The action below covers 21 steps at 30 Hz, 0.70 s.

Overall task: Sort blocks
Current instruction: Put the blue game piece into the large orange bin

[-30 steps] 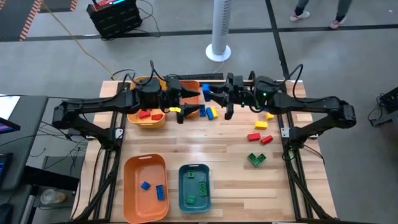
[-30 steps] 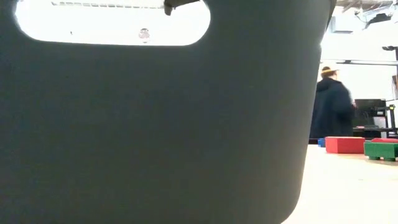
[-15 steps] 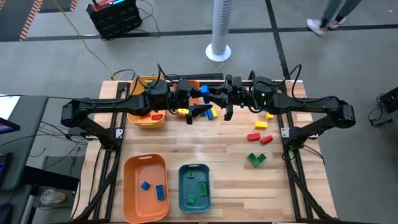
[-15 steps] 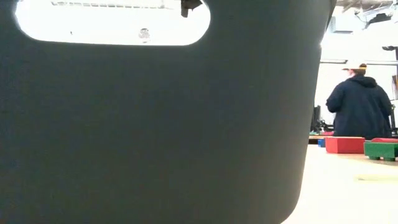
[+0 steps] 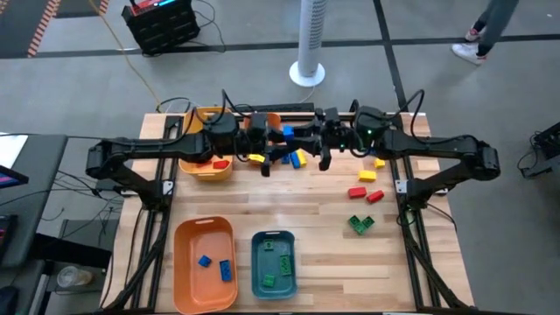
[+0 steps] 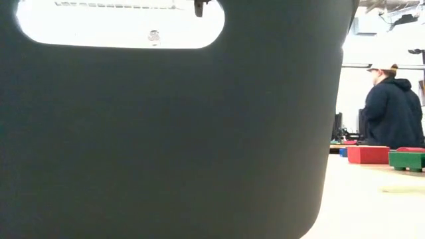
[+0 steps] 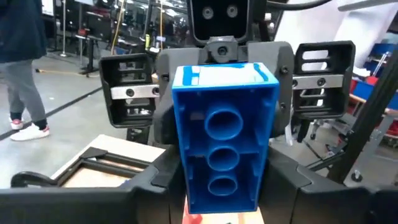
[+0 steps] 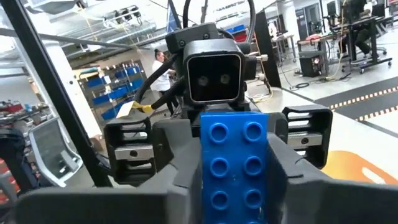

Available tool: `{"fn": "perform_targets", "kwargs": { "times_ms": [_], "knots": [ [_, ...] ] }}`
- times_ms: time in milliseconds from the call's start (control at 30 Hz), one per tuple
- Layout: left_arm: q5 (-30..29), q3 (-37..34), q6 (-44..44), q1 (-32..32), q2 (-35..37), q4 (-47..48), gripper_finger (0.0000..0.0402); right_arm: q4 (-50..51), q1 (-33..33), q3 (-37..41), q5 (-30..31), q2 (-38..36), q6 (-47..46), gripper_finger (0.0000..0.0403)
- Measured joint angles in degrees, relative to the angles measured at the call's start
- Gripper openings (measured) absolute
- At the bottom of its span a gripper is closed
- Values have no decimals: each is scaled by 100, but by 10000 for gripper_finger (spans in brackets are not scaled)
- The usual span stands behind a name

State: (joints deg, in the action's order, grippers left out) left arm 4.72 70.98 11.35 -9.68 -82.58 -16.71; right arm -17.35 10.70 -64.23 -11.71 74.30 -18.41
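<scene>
Both grippers meet nose to nose above far middle of desk (image 5: 297, 210). One blue block (image 7: 224, 134) between them: left gripper (image 5: 273, 150) fingers clamp its sides, right gripper (image 5: 306, 143) fingers grip same block from opposite end.

Yellow block (image 5: 255, 158) and another blue block (image 5: 298, 159) lie directly below, near far orange bin (image 5: 194, 166).

Right side: red blocks (image 5: 357, 192), green blocks (image 5: 360, 224), well apart from arms.

Near edge: orange bin (image 5: 205, 262), teal bin (image 5: 273, 262) side by side. Centre of desk bare.
</scene>
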Motion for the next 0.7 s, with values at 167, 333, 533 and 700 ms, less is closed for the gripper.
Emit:
{"fn": "perform_targets", "kwargs": {
  "times_ms": [167, 333, 533, 700],
  "knots": [
    [-24, 0, 25, -2, 218, 607, 134, 40, 52, 2, -56, -5, -117, 212],
    [69, -2, 217, 23, 932, 2114, 134, 541, 349, 2, -342, -236, -224, 274],
    [1129, 15, 1546, 265, 1935, 5554, 134, 2164, 833, 0, -341, -616, 212, 284],
    [1164, 0, 2957, 1506, 2166, 7848, 134, 3078, 1386, 0, -98, -726, 383, 284]
  ]
}}
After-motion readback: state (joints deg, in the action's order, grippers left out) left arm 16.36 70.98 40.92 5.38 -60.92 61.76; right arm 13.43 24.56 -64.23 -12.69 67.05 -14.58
